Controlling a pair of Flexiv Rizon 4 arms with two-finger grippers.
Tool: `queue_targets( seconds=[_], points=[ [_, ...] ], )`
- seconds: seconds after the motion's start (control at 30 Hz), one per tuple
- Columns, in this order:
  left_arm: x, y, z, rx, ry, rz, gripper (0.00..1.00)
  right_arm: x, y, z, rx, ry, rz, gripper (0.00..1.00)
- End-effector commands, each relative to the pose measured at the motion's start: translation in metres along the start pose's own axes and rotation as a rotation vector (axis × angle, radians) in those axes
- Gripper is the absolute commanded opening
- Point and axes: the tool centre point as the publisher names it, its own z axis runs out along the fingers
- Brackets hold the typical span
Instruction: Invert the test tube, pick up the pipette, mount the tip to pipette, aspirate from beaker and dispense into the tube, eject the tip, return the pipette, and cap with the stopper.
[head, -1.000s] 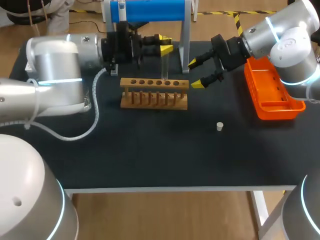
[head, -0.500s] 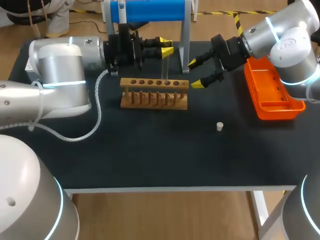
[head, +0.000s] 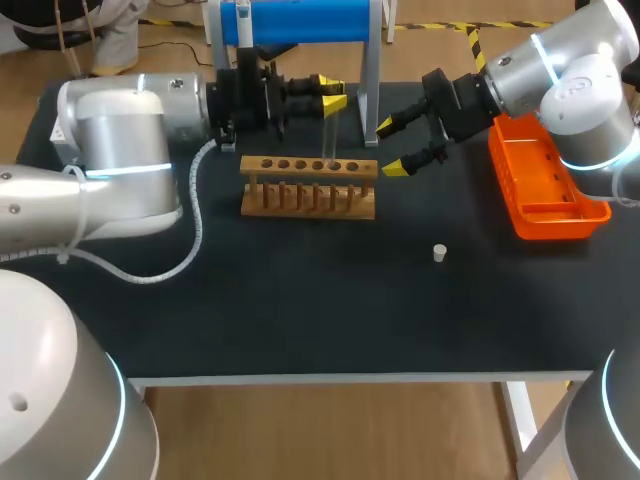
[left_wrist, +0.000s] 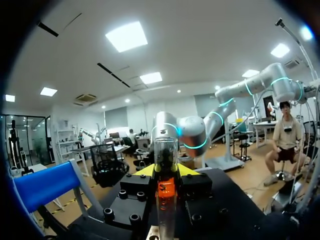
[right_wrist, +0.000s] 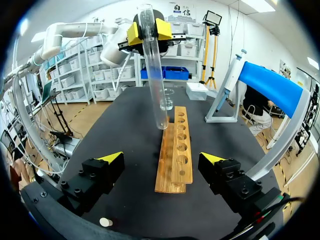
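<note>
The left gripper (head: 330, 92) has its fingers clamped from two sides on the test tube (head: 328, 135), gripping close to its upper end. The tube's long axis runs straight up and down. In the right wrist view the test tube (right_wrist: 152, 65) shows its open mouth above the left gripper (right_wrist: 148, 30) and its rounded closed end hanging below the fingers.

That closed end sits just above the wooden rack (head: 308, 185), over the row of holes and toward the end nearer the right arm. It is not yet seated, and I cannot tell which hole lies exactly under it. Judging from this, the coming move is a straight descent along the tube's own axis. It depends on the rounded end lining up with a hole, not with the wood between holes.

The right gripper (head: 392, 146) has its fingers spread wide and holds nothing. It is beside the rack's end, with the wooden rack (right_wrist: 176, 150) running away ahead of those fingers. The white stopper (head: 438, 252) lies on the desk (head: 300, 310), well apart from both grippers and nearer the right one.
</note>
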Motion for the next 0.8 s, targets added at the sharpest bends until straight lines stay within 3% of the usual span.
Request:
queue_targets(
  seconds=[0.03, 0.8],
  points=[
    [-0.007, -0.003, 0.001, -0.022, 0.013, -0.027, 0.00, 0.000, 0.000, -0.001, 0.002, 0.001, 0.000, 1.00],
    [-0.032, 0.015, -0.003, 0.011, 0.002, -0.033, 0.00, 0.000, 0.000, -0.001, 0.002, 0.001, 0.000, 1.00]
  ],
)
